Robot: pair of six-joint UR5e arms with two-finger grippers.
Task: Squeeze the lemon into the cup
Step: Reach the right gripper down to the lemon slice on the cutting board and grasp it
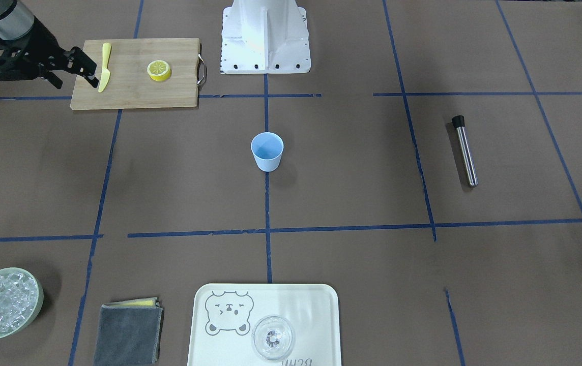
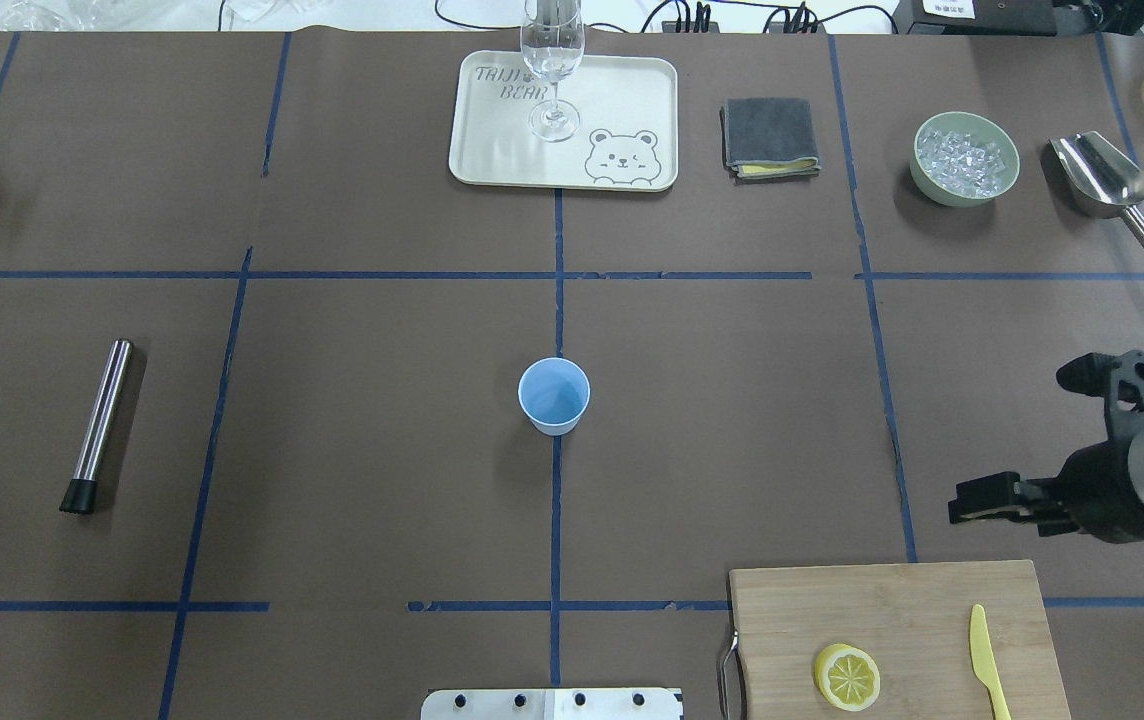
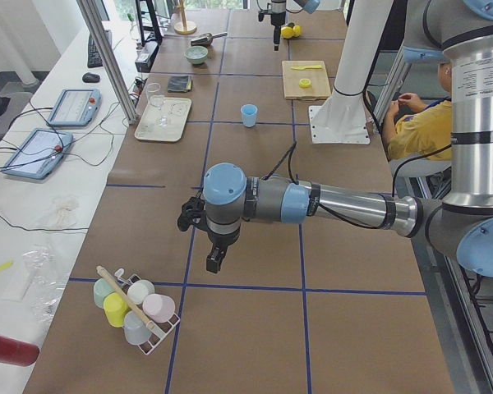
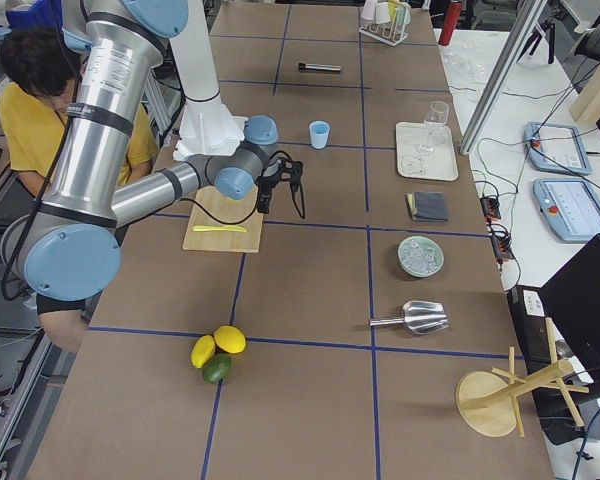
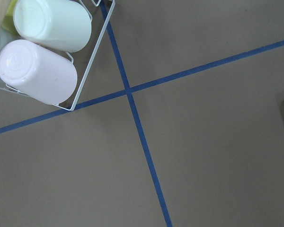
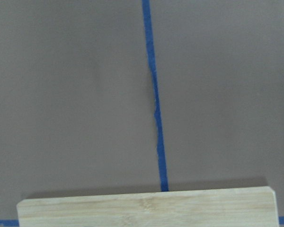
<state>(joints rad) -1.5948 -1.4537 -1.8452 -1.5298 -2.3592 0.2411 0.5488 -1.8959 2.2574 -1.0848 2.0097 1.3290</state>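
Right tool (image 2: pixel 1010 440) — seemingly spread — near lemon (image 2: pixel 847 677)

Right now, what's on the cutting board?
A lemon and a yellow knife lie apart on the cutting board. Whatever is under either one is covered.

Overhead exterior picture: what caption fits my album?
Lemon slice and knife lie on the board, blue cup mid-table, right gripper nearby.

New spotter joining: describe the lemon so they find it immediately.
Overhead, find the wooden cutting board at the bottom right. Two yellow things lie on it: the lemon is the round segmented slice, the knife beside it long and thin.
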